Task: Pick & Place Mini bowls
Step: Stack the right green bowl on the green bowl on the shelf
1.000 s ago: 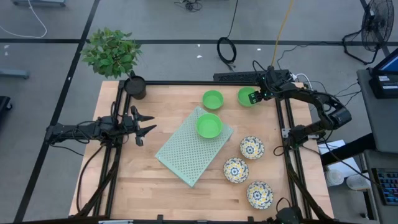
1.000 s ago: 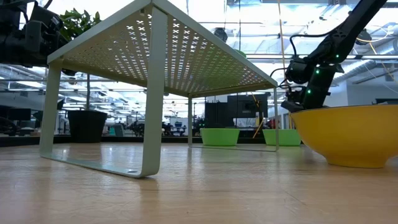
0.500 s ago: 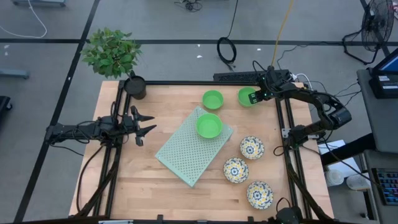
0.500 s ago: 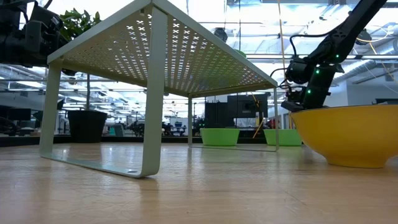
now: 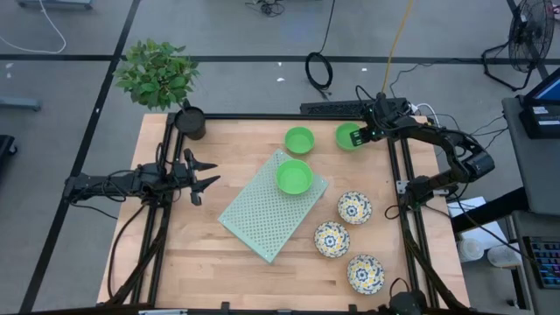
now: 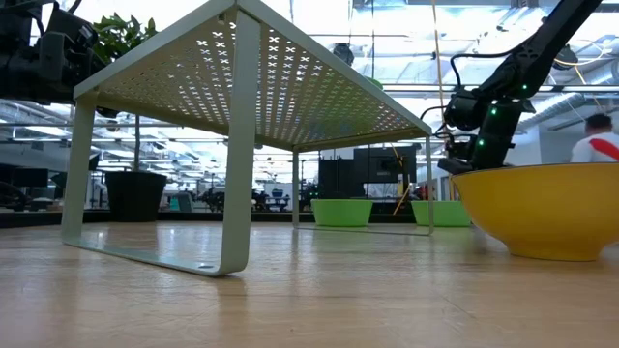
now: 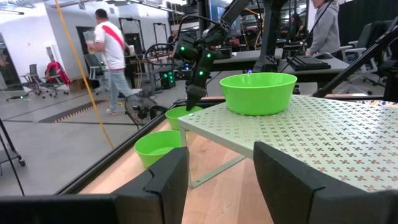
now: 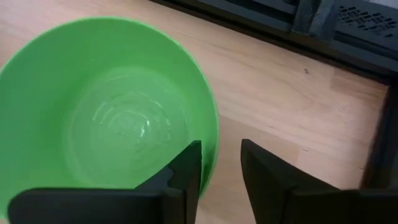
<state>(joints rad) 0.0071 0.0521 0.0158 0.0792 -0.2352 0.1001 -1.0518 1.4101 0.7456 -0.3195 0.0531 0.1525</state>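
- The right gripper (image 5: 357, 136) was over at the far right corner of the wooden bench (image 5: 175, 254), down at the rim of a green mini bowl (image 5: 347, 136). In the right wrist view one finger (image 8: 186, 171) sat inside the rim and the other outside it, jaws only slightly apart with the bowl wall between them. Couldn't really tell if they were actually pinching it or just straddling it.
- A second green mini bowl (image 5: 299, 140) sat on the bench just beside that one, toward the middle.
- The third green bowl (image 5: 294, 177) was up on top of the pale green perforated rack (image 5: 262, 214), near its far corner. That rack took up the middle of the bench at an angle, and in the low view the green bowls behind it showed underneath.
- Three floral mini bowls were lined up down the right side, apart from each other: one (image 5: 354, 207) nearest the rack, one (image 5: 332, 239) a bit closer in, and one (image 5: 365, 273) near the front edge.
- The left gripper (image 5: 203, 175) hung over the left side of the bench, jaws part open, holding nothing, well apart from all the bowls.
- A black plant pot (image 5: 190, 122) stood at the far left corner, with a leafy plant (image 5: 156, 73) just past it.
- A person in a white and red top (image 7: 112, 50) was walking around in the room behind.
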